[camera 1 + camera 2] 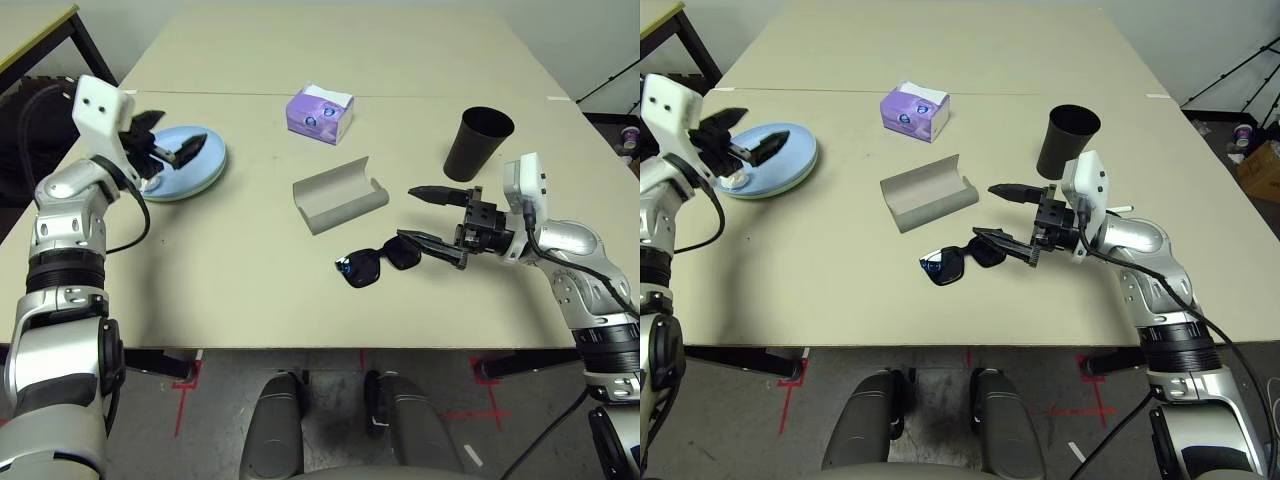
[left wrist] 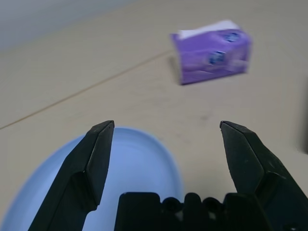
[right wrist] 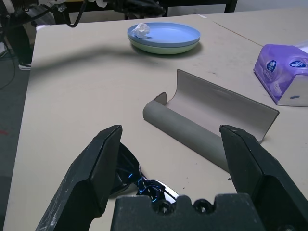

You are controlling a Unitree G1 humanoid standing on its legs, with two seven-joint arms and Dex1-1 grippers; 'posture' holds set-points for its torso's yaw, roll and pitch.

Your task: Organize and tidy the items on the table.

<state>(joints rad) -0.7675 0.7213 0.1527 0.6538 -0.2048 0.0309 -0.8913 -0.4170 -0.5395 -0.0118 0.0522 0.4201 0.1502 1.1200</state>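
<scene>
Near the front edge, sunglasses [image 1: 377, 263] just beside the wide-open right hand [image 1: 436, 220], liable to skid off if nudged while closing; case [image 1: 339, 197] open mid-table; toward the left edge, wide left hand [image 1: 168, 138] over plates [image 3: 163, 37] bearing tissue [image 3: 142, 30].

Even, bright overhead light, soft short shadows under the cup [image 1: 477, 143] and case [image 1: 338, 195] on the bench [image 1: 240, 290], no harsh glare, left wrist view blurred on the tissue box [image 2: 213, 52], head views sharp.
</scene>
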